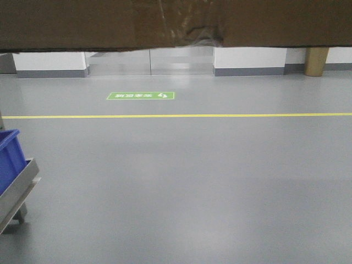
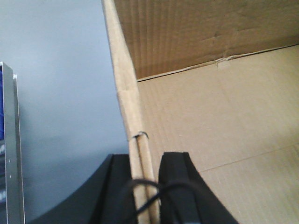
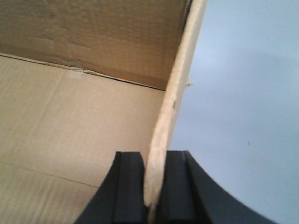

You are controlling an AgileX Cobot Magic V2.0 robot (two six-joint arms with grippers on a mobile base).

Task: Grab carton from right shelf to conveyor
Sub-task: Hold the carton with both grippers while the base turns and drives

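The brown carton (image 1: 110,25) fills the top of the front view, held up off the floor, its taped seam torn near the middle. In the left wrist view my left gripper (image 2: 147,186) is shut on the carton's left wall (image 2: 124,88), one black finger (image 2: 175,182) inside the box and one outside. In the right wrist view my right gripper (image 3: 154,186) is shut on the carton's right wall (image 3: 180,88) the same way. The carton's inside (image 3: 70,116) is bare cardboard. The right shelf and the conveyor are out of view.
Smooth grey floor (image 1: 192,181) stretches ahead with a yellow line (image 1: 220,115) and a green floor sign (image 1: 141,95). A blue bin (image 1: 8,159) on a metal rack edge (image 1: 19,190) stands at the lower left; its rail (image 2: 14,154) shows in the left wrist view. White wall behind.
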